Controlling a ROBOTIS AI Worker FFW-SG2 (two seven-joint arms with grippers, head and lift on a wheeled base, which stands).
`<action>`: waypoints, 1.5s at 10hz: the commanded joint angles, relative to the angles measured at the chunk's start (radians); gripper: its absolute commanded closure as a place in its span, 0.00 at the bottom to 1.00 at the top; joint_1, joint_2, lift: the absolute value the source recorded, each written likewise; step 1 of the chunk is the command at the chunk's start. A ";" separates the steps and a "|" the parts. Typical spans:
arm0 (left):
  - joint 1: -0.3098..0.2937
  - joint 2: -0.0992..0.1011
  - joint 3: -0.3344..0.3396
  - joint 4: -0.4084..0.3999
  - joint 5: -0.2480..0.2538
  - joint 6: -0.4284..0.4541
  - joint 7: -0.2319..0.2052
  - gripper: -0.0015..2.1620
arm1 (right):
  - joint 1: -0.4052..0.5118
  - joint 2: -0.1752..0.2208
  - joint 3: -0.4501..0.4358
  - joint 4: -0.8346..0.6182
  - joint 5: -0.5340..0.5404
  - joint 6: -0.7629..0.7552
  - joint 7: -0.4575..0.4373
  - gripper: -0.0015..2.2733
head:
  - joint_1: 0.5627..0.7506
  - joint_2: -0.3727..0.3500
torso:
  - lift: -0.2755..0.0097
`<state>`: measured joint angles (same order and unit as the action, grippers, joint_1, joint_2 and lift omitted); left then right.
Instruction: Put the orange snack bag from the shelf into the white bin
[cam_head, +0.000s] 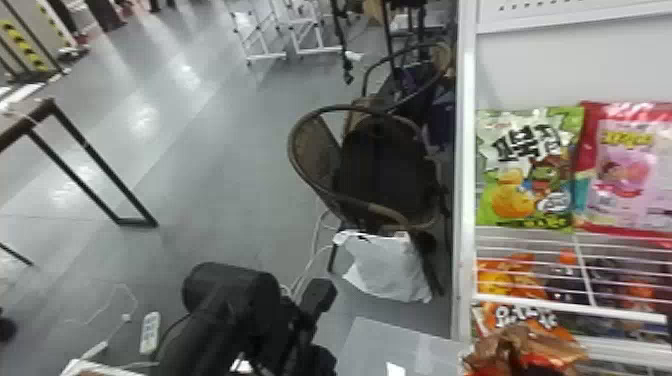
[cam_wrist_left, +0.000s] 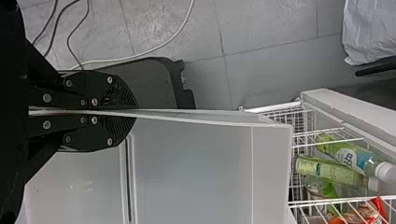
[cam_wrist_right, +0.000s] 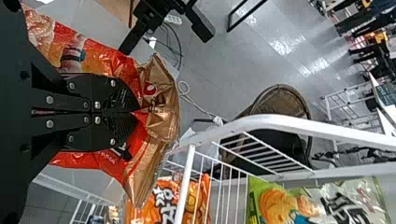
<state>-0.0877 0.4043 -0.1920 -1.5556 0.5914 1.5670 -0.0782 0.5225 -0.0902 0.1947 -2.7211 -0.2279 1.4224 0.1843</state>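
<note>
At the lower right of the head view, the orange snack bag (cam_head: 530, 350) is in front of the shelf, held by the right gripper (cam_wrist_right: 136, 112), whose fingers are closed narrowly on its crumpled film. Such a pinch probably leaves the filled part free to hang and spares the contents from pressing. The left gripper (cam_wrist_left: 134, 111) is also closed, on the thin rim of the white bin (cam_wrist_left: 196, 177), I think to keep the mouth steady and near for the drop. As for edges, the white shelf rail (cam_wrist_right: 280, 123) passes close beyond the bag's brown end, and the white post (cam_head: 462, 175) stands upright right of centre in the head view; a loose corner could catch there. More open room seems to be leftward, toward the bin at bottom centre. I cannot tell if the bag is already above the mouth, so the next move should clear the rim before the fingers release.
</note>
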 joint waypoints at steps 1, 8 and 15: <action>0.000 -0.001 -0.001 -0.001 0.004 0.004 0.000 0.99 | -0.004 -0.008 0.038 0.037 0.005 -0.036 -0.006 0.13 | 0.70 1.00 | 0.97; 0.002 -0.005 -0.001 -0.014 0.008 0.004 0.000 0.99 | 0.031 -0.002 -0.109 0.121 0.002 -0.325 -0.063 0.03 | 0.70 0.94 | 0.97; 0.011 -0.004 -0.001 -0.020 0.007 0.004 0.000 0.99 | 0.042 0.032 -0.294 0.501 -0.005 -1.144 -0.131 0.04 | 0.70 0.56 | 0.97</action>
<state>-0.0773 0.3991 -0.1933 -1.5725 0.5976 1.5671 -0.0782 0.5646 -0.0595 -0.0810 -2.2517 -0.2332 0.3324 0.0537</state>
